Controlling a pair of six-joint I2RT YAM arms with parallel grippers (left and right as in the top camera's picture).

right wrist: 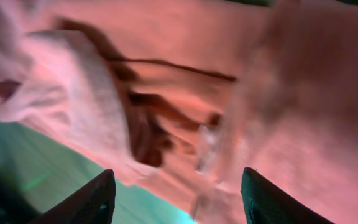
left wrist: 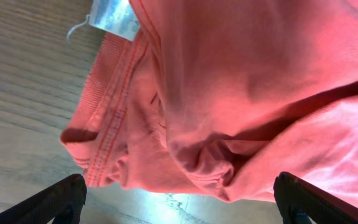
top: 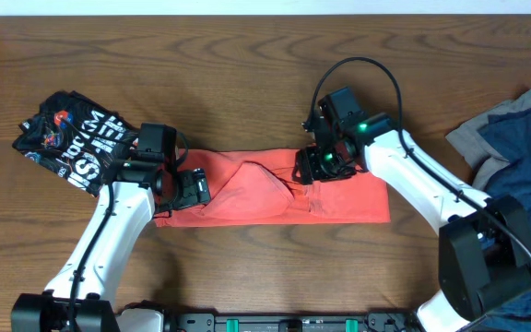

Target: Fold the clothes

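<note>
A coral-red T-shirt (top: 275, 198) lies folded into a long band across the middle of the table, with a raised crease near its centre. My left gripper (top: 194, 189) is open at the band's left end; the left wrist view shows the stitched collar and white label (left wrist: 114, 15) just beyond the fingers (left wrist: 179, 202). My right gripper (top: 316, 168) is open over the band's upper edge right of centre; the right wrist view shows bunched folds (right wrist: 142, 118) between the spread fingers (right wrist: 176, 199). Neither holds cloth.
A black T-shirt with white lettering (top: 72, 138) lies crumpled at the far left. A navy shirt (top: 524, 157) and a grey one (top: 473, 143) are piled at the right edge. The wooden table (top: 201, 65) is bare at the back.
</note>
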